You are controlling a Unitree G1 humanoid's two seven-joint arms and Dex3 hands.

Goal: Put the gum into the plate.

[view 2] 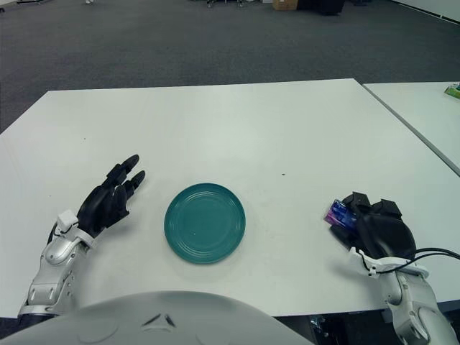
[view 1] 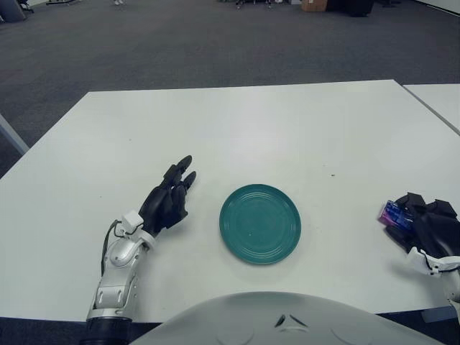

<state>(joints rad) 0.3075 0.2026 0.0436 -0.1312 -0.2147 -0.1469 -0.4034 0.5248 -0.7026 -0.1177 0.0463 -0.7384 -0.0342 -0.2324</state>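
Observation:
A round teal plate (view 1: 260,223) lies empty on the white table (view 1: 251,122), near its front edge. The gum (view 1: 395,214), a small purple and blue pack, sits at table level to the right of the plate. My right hand (view 1: 431,224) is over it with its fingers curled around it, and only the pack's left end shows. My left hand (view 1: 169,198) shows to the left of the plate with its fingers stretched out and holds nothing.
A second white table (view 2: 424,115) stands close on the right across a narrow gap, with a small green thing (view 2: 453,90) on it. Grey carpet floor lies beyond the far edge. My own body (view 1: 287,320) covers the bottom of the view.

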